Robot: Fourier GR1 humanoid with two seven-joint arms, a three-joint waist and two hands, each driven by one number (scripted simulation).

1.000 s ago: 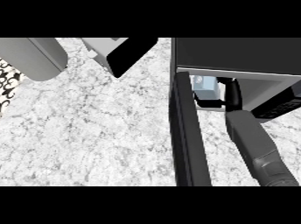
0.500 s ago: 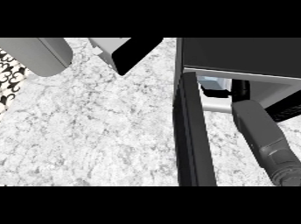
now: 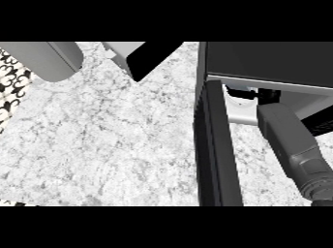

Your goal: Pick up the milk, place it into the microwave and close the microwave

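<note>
A view looking steeply down on a pale marbled counter [image 3: 105, 140]. On the right stands a dark microwave [image 3: 277, 63], its door [image 3: 216, 145] swung open so that it shows edge-on as a long black bar running down the picture. One grey forearm [image 3: 295, 145] comes up from the lower right and reaches into the microwave's open mouth. The right robot hand [image 3: 268, 95] is black and mostly hidden under the microwave's top edge; whether its fingers are curled or spread cannot be told. Just to its left, inside the opening, a small pale shape with dark marks appears to be the milk [image 3: 242, 99], sitting at or just above the light grey floor of the oven cavity. Whether the hand is touching it is unclear. The left robot hand does not appear.

At the top left lie a grey rounded object [image 3: 44, 60] and a pale boxy object [image 3: 130, 53] with a dark face, both well apart from the microwave.

The step seems to be setting the milk down inside. To do it well, the carton should stand upright and far enough in to sit clear of the door's swing. The arm then needs to come straight back out before the door is pushed shut from its outer side.
</note>
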